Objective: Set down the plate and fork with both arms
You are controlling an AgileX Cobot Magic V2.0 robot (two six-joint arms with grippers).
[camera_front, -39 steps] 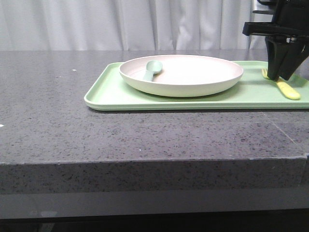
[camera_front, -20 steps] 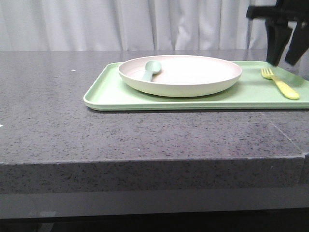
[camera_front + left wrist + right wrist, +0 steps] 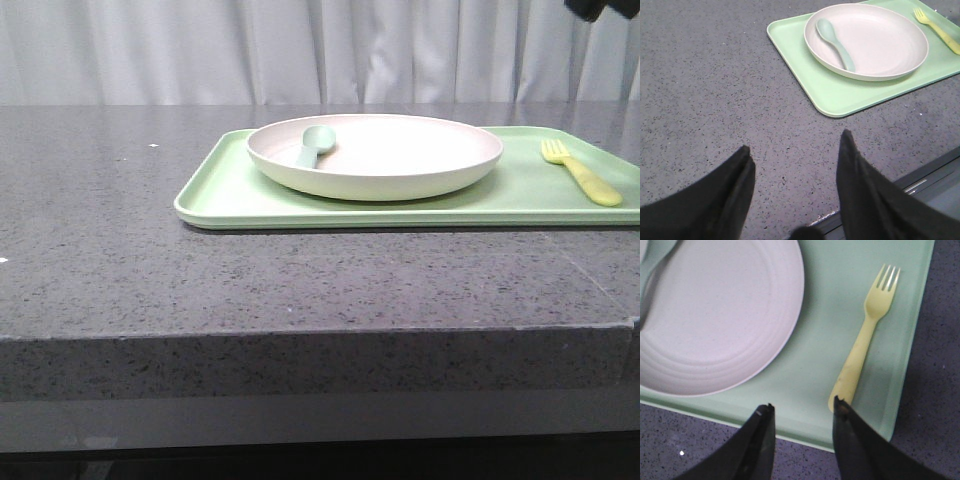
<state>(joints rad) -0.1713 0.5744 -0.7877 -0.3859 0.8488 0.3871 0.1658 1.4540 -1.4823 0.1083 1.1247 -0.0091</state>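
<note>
Resting on tray, toward bench's right edge: plate holding spoon; fork beside it. Left gripper and right gripper: fingers apart, empty.

Spoon in plate, fork beside, end effector spread

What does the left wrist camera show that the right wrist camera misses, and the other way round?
Only the left wrist view shows the whole spoon in the plate, the left gripper open over bare counter.

Only the right wrist view shows the right gripper open above the fork's handle end.

Both show plate, fork and green tray.
</note>
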